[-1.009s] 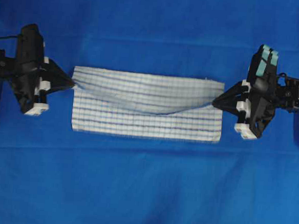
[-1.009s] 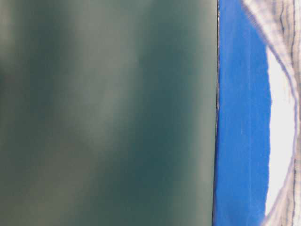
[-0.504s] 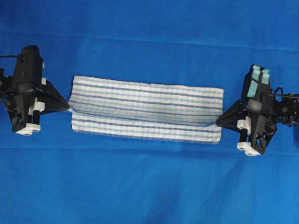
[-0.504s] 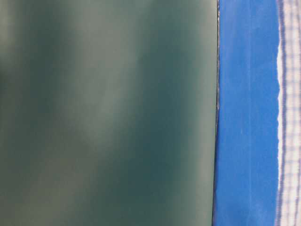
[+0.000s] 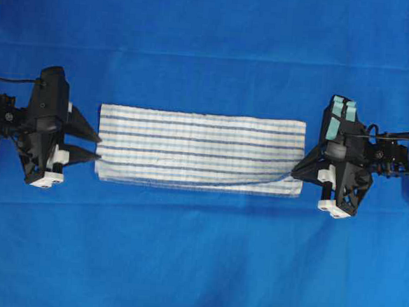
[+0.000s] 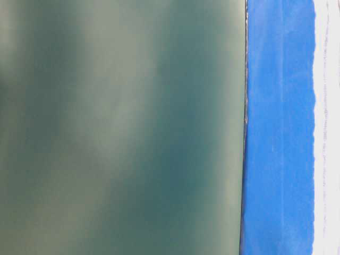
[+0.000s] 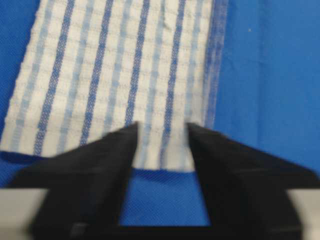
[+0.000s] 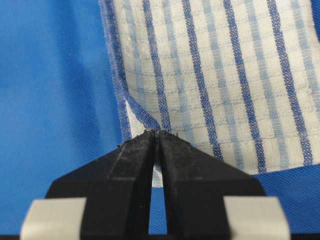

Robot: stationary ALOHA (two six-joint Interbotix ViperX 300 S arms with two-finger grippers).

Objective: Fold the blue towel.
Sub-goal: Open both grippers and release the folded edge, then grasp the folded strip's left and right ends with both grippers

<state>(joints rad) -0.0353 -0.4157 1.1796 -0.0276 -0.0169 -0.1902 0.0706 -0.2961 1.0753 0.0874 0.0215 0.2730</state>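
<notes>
The blue towel (image 5: 201, 150), white with thin blue stripes, lies as a long folded rectangle on the blue cloth. Its left end lies flat in the left wrist view (image 7: 115, 75). My left gripper (image 5: 98, 149) stands open at that end, its jaws apart (image 7: 162, 127) over the towel's short edge and holding nothing. At the towel's near right corner, my right gripper (image 5: 294, 175) is shut on the blue towel. The right wrist view shows its tips (image 8: 157, 132) pinching the hem, with the towel (image 8: 225, 75) slightly lifted there. The table-level view catches only a pale strip of towel (image 6: 329, 127).
A large plain blue cloth (image 5: 197, 265) covers the whole table under the towel. In the table-level view a blurred dark green surface (image 6: 122, 127) fills most of the frame.
The raised top layer came forward and down onto the lower layer, leaving the towel flat except at the right corner, still held up in my right gripper. My left gripper has opened and let go of its corner. The right gripper stays shut.
</notes>
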